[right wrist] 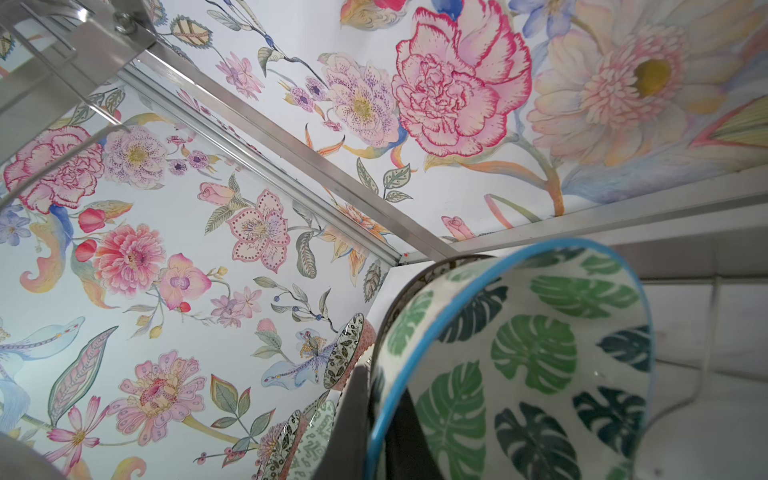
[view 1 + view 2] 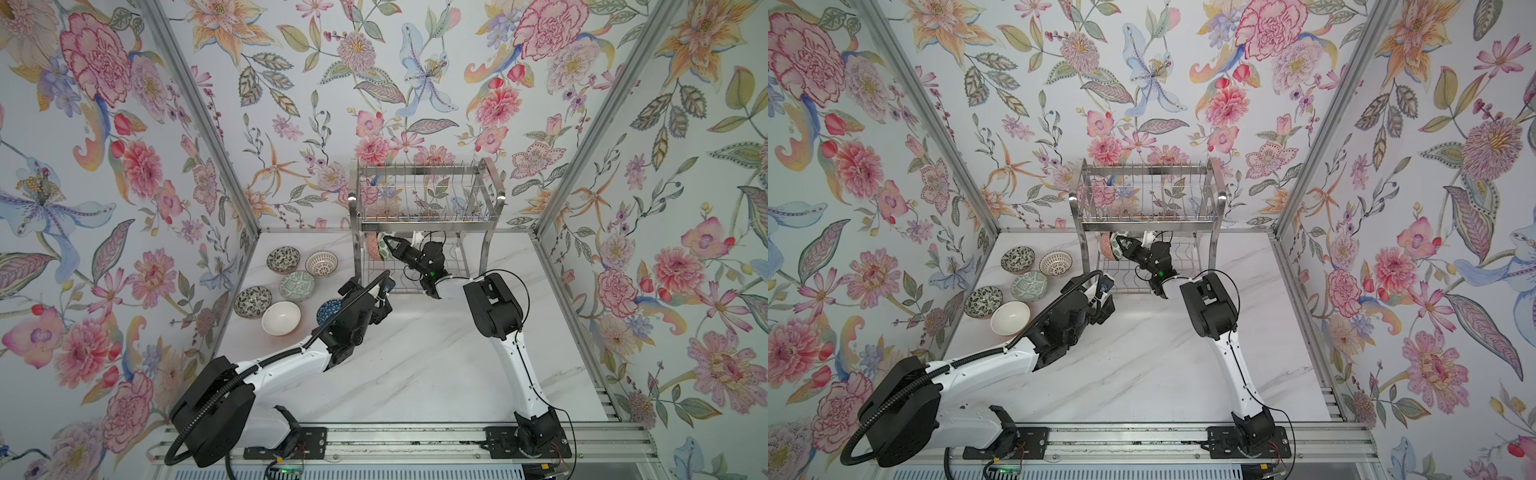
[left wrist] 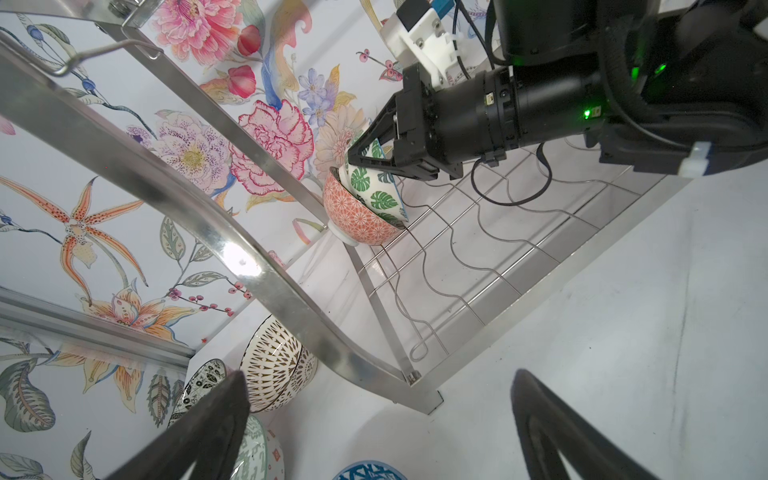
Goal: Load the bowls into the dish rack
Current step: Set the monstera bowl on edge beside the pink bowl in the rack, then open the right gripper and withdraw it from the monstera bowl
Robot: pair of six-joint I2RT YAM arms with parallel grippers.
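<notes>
My right gripper [image 3: 353, 160] pinches the rim of the round white bowl with green leaves [image 3: 374, 187]. I should set it gently into a wire dip. It stands on edge at the left end of the shiny wire dish rack's [image 3: 540, 266] low shelf, against the orange patterned bowl [image 3: 353, 224]. My left gripper [image 3: 376, 382] is spread, empty.

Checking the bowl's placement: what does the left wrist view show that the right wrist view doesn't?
Left wrist only: the right gripper from outside, shut on the rim of the leaf bowl; the orange bowl, patterned outside showing; a blue bowl. Right wrist only: inside of the leaf bowl. Shared: leaf bowl, rack, flowered wall.
</notes>
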